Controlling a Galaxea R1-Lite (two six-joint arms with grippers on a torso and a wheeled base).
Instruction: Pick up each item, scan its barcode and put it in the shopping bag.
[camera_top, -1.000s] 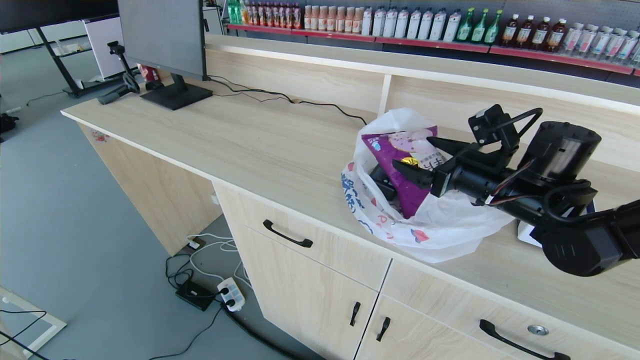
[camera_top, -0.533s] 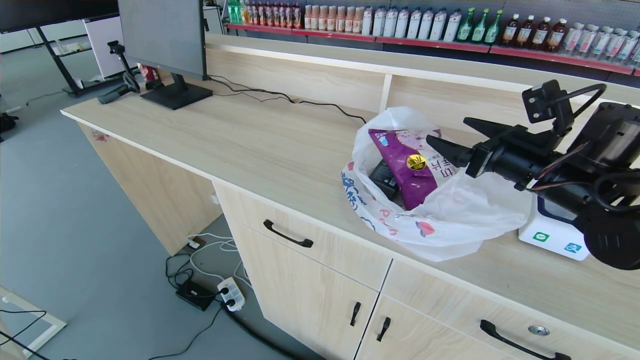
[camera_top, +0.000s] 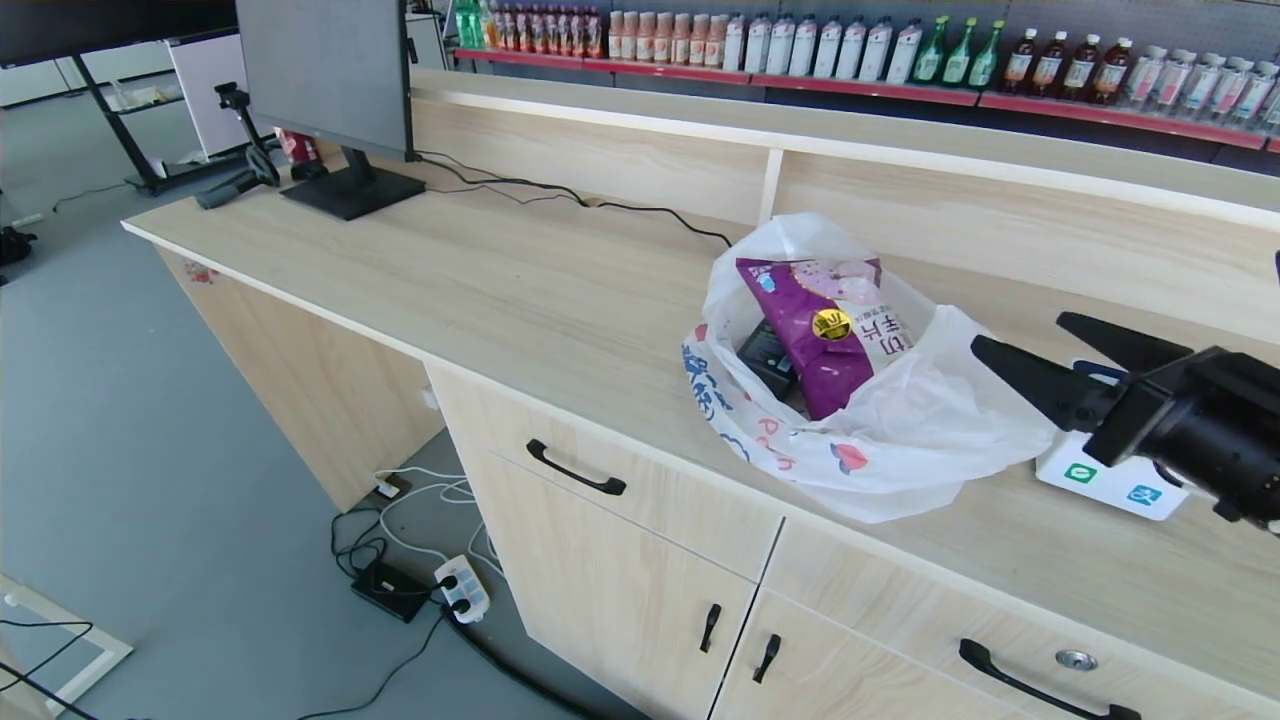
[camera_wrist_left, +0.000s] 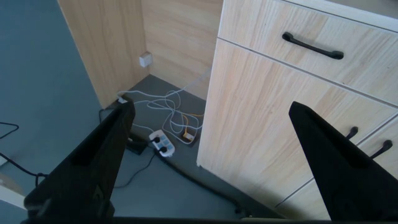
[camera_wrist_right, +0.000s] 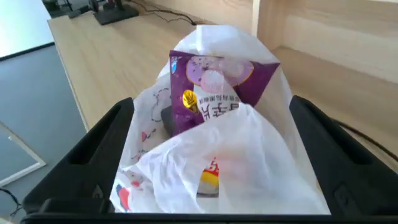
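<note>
A white plastic shopping bag (camera_top: 890, 440) lies on the wooden counter (camera_top: 520, 290), its mouth facing up. A purple snack packet (camera_top: 830, 335) with a gold sticker stands tilted inside it, beside a dark flat item (camera_top: 768, 357). The same bag (camera_wrist_right: 249, 168) and purple packet (camera_wrist_right: 214, 87) appear in the right wrist view. My right gripper (camera_top: 1020, 350) hovers open and empty just right of the bag, above a white scanner box (camera_top: 1105, 480). My left gripper (camera_wrist_left: 211, 124) hangs open and empty, facing the cabinet drawers (camera_wrist_left: 292, 93) and the floor.
A monitor (camera_top: 325, 90) on a stand and a handheld scanner holder (camera_top: 240, 150) sit at the counter's far left, with a black cable (camera_top: 600, 205) running along the back. Shelves of bottles (camera_top: 850, 45) line the rear wall. A power strip (camera_top: 460, 590) and cables lie on the floor.
My right gripper drew back right from the purple packet, leaving it in the bag, and is now beside the bag, open and empty.
</note>
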